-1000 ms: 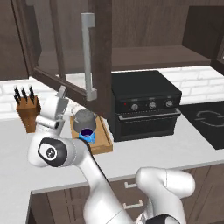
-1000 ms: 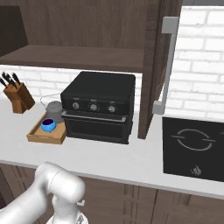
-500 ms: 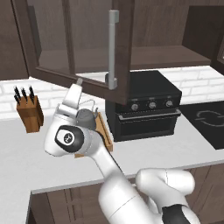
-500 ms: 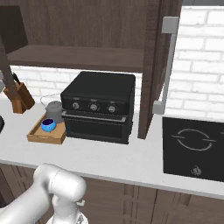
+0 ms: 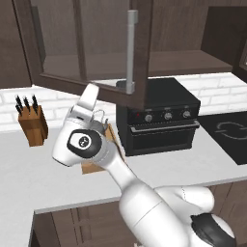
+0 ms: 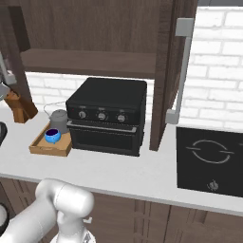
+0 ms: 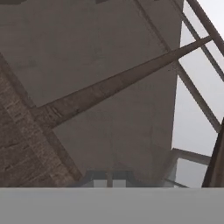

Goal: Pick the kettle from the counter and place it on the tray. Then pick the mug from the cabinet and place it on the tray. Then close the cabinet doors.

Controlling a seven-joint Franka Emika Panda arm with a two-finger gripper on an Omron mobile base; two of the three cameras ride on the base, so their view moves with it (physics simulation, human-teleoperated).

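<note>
The white two-finger end effector (image 5: 90, 95) is raised above the light grey-white bench (image 5: 29, 169), just under the lower edge of the left dark brown glass-panelled cabinet door (image 5: 82, 48). Its jaws are closed together and hold nothing. The hand view looks up into the dark brown wooden wall cabinet (image 7: 100, 70).

The shallow rectangular light brown wooden tray (image 6: 43, 147) rests on the bench, just left of the black countertop oven (image 6: 107, 116). The squat dark grey metal kettle (image 6: 59, 117) stands at the tray's rear. The small bright blue mug (image 6: 52, 136) sits in the tray in front of the kettle.

The right cabinet door (image 6: 173, 71) stands open, with its vertical silver bar handle (image 6: 181, 71) facing outward. A wooden knife block (image 5: 34, 123) stands on the bench to the left of the tray.
</note>
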